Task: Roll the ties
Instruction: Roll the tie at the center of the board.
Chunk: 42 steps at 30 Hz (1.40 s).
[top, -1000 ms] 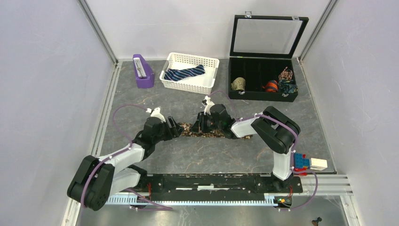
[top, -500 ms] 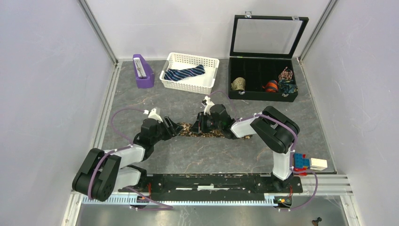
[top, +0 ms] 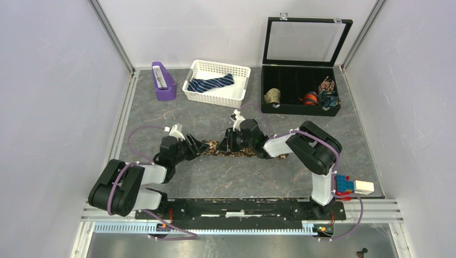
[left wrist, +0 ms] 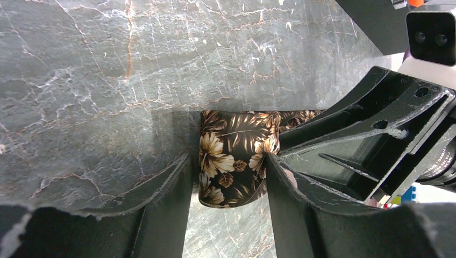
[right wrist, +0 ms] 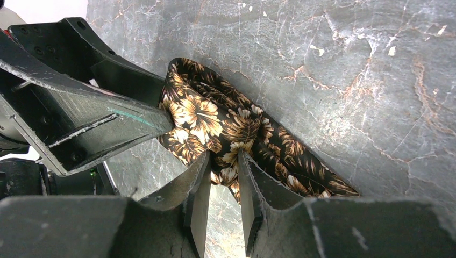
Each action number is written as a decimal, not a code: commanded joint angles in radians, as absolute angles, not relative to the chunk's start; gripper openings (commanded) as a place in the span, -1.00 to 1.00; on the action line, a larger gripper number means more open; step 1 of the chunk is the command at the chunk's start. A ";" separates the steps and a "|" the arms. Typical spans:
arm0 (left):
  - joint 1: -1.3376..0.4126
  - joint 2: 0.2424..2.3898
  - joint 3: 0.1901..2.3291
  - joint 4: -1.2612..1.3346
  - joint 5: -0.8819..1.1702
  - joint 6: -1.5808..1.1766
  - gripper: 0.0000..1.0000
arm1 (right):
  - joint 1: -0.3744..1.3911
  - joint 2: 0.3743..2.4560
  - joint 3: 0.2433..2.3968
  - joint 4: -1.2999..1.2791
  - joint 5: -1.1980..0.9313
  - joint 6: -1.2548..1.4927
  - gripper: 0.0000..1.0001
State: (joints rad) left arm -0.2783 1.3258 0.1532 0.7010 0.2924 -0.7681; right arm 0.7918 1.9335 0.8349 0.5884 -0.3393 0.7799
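Grey table bears the brown tie, whose folded end sits between the left gripper's spread jaws (whether they press it I cannot tell). The right gripper, facing it, is clenched on a fold of the cloth, jaws nearly together. The blue tie lies in the basket, well beyond both jaws.

Both arms reach low over the counter toward its middle, the left arm folded tight at the elbow and the right arm bent back over its base. The left gripper has its jaws parted astride the tie; grip unclear. The right gripper has its jaws pinched narrowly on that tie.
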 commanded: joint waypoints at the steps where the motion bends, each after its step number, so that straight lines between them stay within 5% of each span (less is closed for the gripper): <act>1: -0.273 1.353 0.133 0.804 0.352 -0.816 0.16 | 0.795 1.958 0.862 0.581 -0.341 0.755 -0.38; 23: -0.273 1.462 0.136 0.956 0.410 -0.816 -0.25 | 0.795 1.969 0.872 0.572 -0.350 0.750 -0.38; 30: -0.275 1.385 0.148 0.813 0.361 -0.757 -0.50 | 0.795 1.951 0.874 0.571 -0.354 0.750 -0.36; 42: -0.342 1.106 0.227 0.365 0.125 -0.665 -0.78 | 0.796 1.807 0.880 0.513 -0.310 0.715 -0.03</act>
